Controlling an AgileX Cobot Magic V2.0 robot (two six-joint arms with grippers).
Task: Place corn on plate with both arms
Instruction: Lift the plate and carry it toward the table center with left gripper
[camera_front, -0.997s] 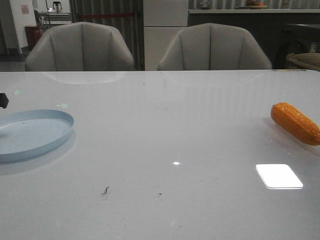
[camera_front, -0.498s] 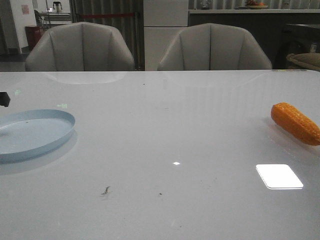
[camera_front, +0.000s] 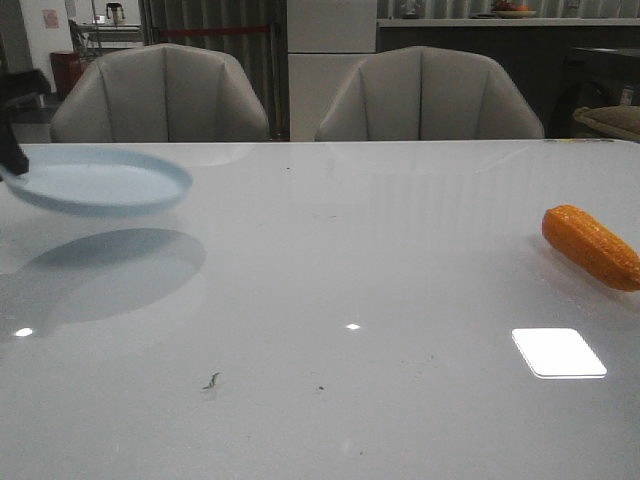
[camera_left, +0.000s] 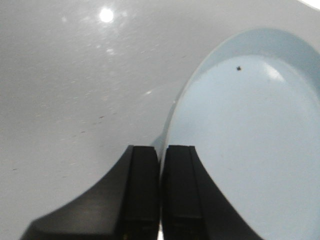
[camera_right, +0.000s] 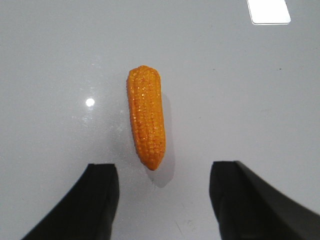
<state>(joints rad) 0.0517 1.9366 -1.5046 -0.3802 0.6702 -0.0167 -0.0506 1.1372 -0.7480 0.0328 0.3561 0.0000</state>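
The pale blue plate (camera_front: 100, 183) hangs in the air over the table's far left, its shadow on the tabletop below. My left gripper (camera_left: 160, 149) is shut on the plate's rim (camera_left: 172, 117); only a dark bit of it shows at the left edge of the front view (camera_front: 12, 150). The orange corn (camera_front: 590, 246) lies on the table at the right edge. In the right wrist view the corn (camera_right: 146, 116) lies just ahead of my right gripper (camera_right: 162, 172), which is open and empty, well above the table.
Two grey chairs (camera_front: 160, 95) stand behind the table's far edge. A flat white card (camera_front: 558, 352) lies on the tabletop at the front right. Small dark specks (camera_front: 211, 381) mark the front middle.
The plate has been lifted off the table by my left gripper and carried up and to the right. Its shadow now lies on the table. The corn has not moved.
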